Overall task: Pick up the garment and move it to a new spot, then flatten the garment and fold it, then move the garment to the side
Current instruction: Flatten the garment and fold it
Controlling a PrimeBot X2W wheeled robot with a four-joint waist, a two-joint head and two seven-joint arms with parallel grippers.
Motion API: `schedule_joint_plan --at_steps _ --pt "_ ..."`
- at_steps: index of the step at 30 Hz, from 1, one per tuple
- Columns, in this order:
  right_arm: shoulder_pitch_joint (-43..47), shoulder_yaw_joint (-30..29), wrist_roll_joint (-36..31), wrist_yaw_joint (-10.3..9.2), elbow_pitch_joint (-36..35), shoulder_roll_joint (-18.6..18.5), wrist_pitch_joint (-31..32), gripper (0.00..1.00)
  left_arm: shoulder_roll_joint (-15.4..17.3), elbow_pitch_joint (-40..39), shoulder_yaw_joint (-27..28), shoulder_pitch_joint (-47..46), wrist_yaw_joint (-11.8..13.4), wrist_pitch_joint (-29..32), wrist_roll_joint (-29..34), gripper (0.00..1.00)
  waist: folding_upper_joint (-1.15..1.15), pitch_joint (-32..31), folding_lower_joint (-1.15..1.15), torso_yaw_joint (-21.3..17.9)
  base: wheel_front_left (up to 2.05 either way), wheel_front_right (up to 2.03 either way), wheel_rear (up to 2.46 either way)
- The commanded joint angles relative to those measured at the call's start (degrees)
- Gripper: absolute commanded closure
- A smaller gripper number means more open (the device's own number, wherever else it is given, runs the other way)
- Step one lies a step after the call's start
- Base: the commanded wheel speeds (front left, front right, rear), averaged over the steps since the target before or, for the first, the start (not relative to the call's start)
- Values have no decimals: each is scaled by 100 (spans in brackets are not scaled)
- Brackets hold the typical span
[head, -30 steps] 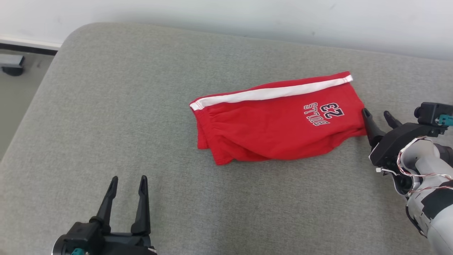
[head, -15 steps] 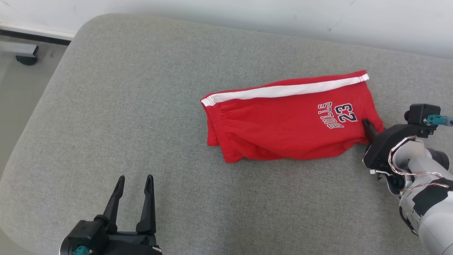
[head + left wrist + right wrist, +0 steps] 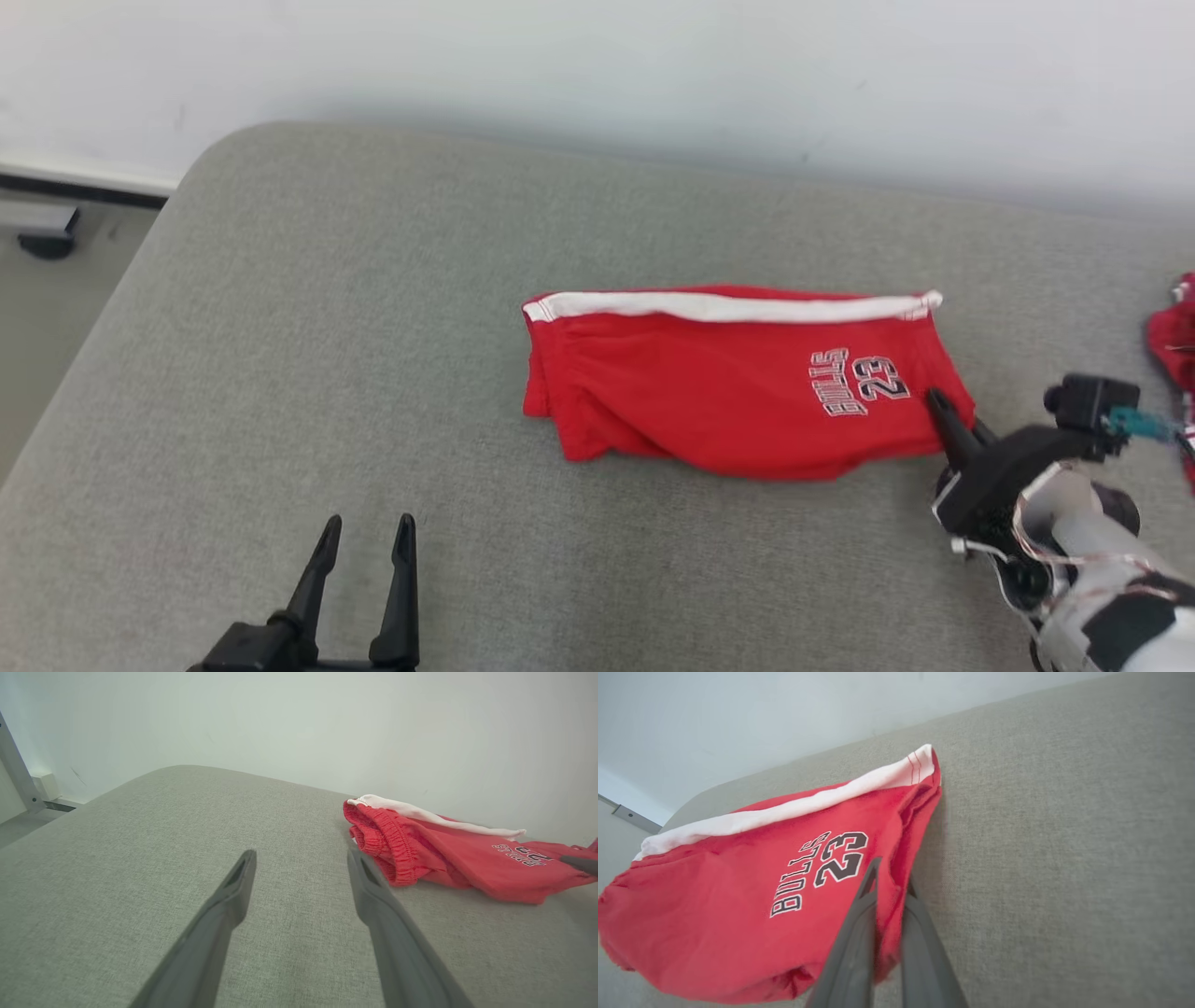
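The garment is a pair of folded red shorts with a white side stripe and "BULLS 23" printed on it, lying on the grey cushion. My right gripper is shut on the garment's right hem; in the right wrist view the red cloth is pinched between the two closed fingers. My left gripper stands open over bare cushion at the lower left, apart from the garment. In the left wrist view the elastic waistband end lies just right of the right fingertip.
A second piece of red cloth shows at the right edge of the cushion. A pale wall runs behind the cushion. The floor with a dark caster lies past the cushion's rounded left corner.
My right gripper has slid onto the garment's right hem and shut on it. The head camera has tilted, shifting the whole picture downward. The left gripper stays open.
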Motion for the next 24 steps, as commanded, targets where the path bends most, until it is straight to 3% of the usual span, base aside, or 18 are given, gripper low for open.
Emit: schedule_joint_plan --at_steps 1,10,18,19,20,21,24 --pt "276 -50 141 -14 -171 -123 -96 100 -9 24 -11 103 5 -14 61 0 0 -288 0 -259 0 0 0" --pt "1587 -100 385 -14 -1120 -656 -275 100 10 -19 -88 244 6 -14 80 0 0 -442 0 -524 0 0 0" --pt "2243 -369 306 -14 -1525 -689 -314 98 50 12 -6 440 5 -14 47 0 0 -556 0 -813 0 0 0" --pt "2250 -428 245 -14 -1502 -676 -363 58 64 18 -8 445 5 -14 45 0 0 -569 0 -831 0 0 0" --pt "2267 -470 211 -14 -1471 -629 -393 8 72 23 -2 462 5 -14 41 0 0 -586 0 -848 0 0 0" --pt "2282 -506 150 -14 -1437 -593 -418 0 69 28 -3 467 5 -14 42 0 0 -594 0 -857 0 0 0" --pt "2241 -601 -141 -14 -1345 -559 -497 0 65 15 7 459 5 -14 48 0 0 -613 0 -870 0 0 0"
